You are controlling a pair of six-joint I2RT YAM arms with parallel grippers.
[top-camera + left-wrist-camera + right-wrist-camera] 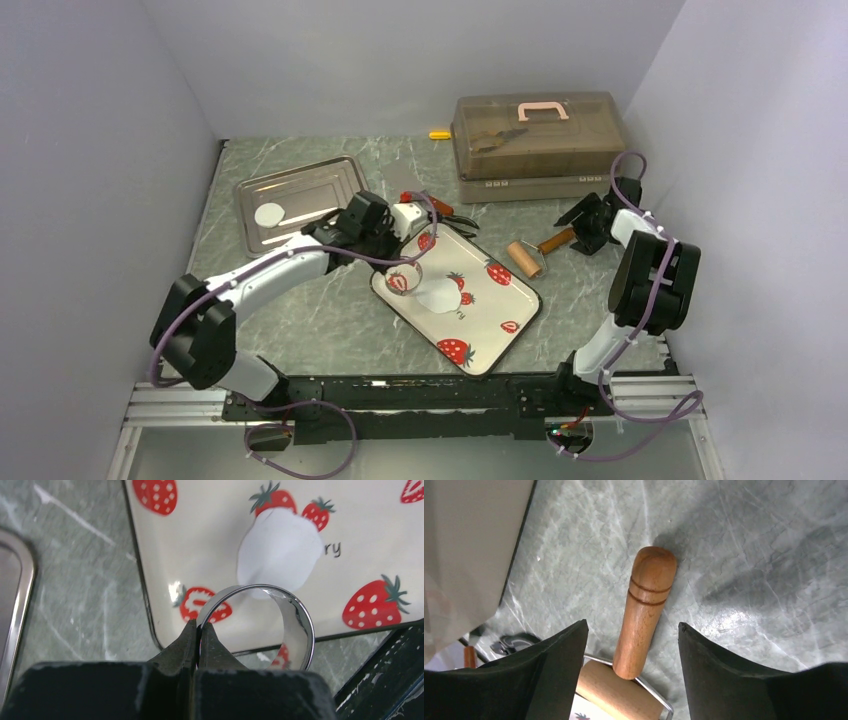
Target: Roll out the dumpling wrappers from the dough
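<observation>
Nearest the arm bases, the strawberry tray (210, 545) is lying on the tabletop (300, 320) and carrying the dough (280, 555), a flattened white patch and the tray's only content. The left pincer (200, 630) is clenching the rim of a metal ring (300, 625) and holding it at the dough's left edge; whether the ring is touching the tray cannot be told. To the right, the right pincer (633, 626) is standing released, its jaws flanking but not gripping the handle of the roller (646, 600), which is resting on the tabletop. Farther back on the left, a steel tray (320, 185) is holding one finished wrapper (269, 214). At the far edge, a closed box (540, 140) is sitting, its contents unclear. Rolling appears done for this patch; cutting it and transferring the disc are apparently remaining.
</observation>
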